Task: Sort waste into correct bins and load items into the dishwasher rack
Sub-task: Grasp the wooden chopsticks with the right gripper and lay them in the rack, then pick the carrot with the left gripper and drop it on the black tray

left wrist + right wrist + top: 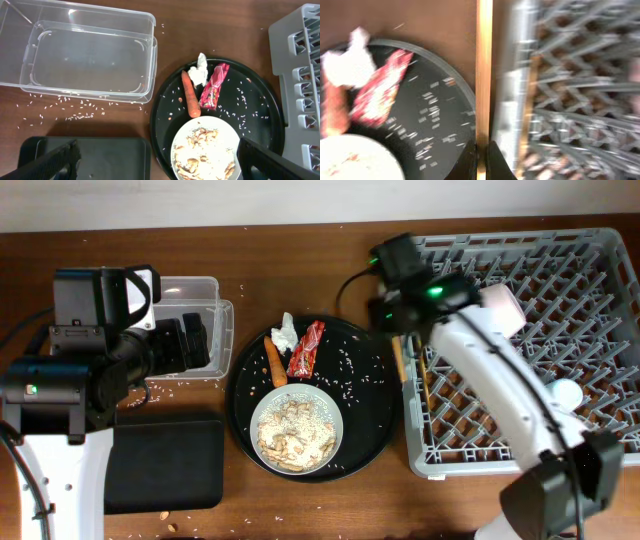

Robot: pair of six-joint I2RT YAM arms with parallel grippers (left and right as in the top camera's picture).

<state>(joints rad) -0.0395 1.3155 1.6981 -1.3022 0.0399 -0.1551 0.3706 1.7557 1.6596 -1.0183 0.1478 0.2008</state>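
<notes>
Item 1, dishwasher rack [590, 290]: grey and pegged, standing on the counter [300, 240]. We see its wall just beside the right end effector [482, 154]. We can read no lettering on it.

Item 2, round black tray [372, 415]: on the other side of the right end effector, with its rim near the held stick.

Item 3, shallow black tray [165, 465]: under one finger of the left end effector [159, 145] in the wrist view.

Item 4, clear container [90, 55]: ahead of the left end effector.

Item 5, white bowl [205, 125]: on the round tray between the left end effector's fingers. It holds beige food scraps [200, 152].

Item 6, carrot [190, 94]: ahead of the left end effector and beyond the bowl.

Item 7, red wrapper [214, 87]: just beside the carrot. Its print is too small for us to read.

Item 8, tissue [199, 72]: touching the carrot's far end.

Item 9, light blue cup [565, 393]: in the rack, well apart from the right end effector.

Item 10, chopstick [484, 75]: pinched between the right end effector's nearly closed fingers. It reaches forward along the rack's wall.

Item 11, rice grains [70, 107]: scattered on the counter beside the clear container.

The left end effector is spread wide and grips nothing.
</notes>
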